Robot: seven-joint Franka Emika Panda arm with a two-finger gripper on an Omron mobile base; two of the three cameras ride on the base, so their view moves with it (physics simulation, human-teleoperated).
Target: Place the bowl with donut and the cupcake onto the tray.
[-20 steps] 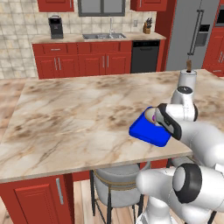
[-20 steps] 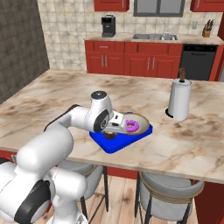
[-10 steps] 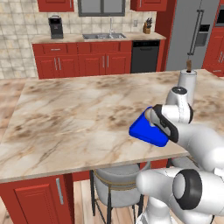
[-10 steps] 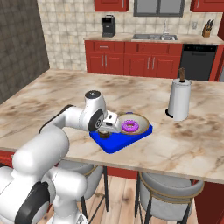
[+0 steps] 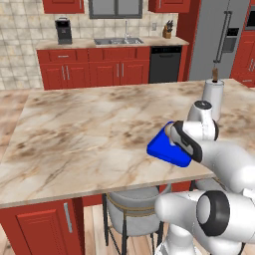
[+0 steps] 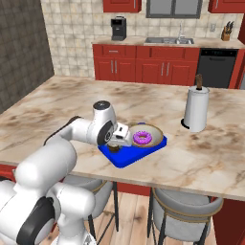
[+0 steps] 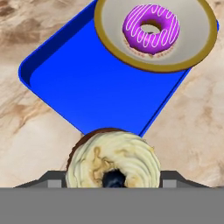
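No lettering can be read anywhere. The blue tray (image 7: 92, 87) lies on the marble counter (image 6: 62, 103) near its front edge; the bowl (image 7: 109, 30) sits on the tray's far end with the donut (image 7: 151, 28) inside it. The gripper (image 7: 113, 177), jaws fairly wide, holds the cupcake (image 7: 113, 162) between them at the tray's near edge. A paper towel roll (image 6: 196, 109) stands well apart beside the tray

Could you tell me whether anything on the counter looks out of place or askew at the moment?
Nothing is spilled or damaged. The bowl with the donut sits at one end of the tray, overhanging its rim. The cupcake sits upright between the fingers of the gripper, at the tray's near edge.
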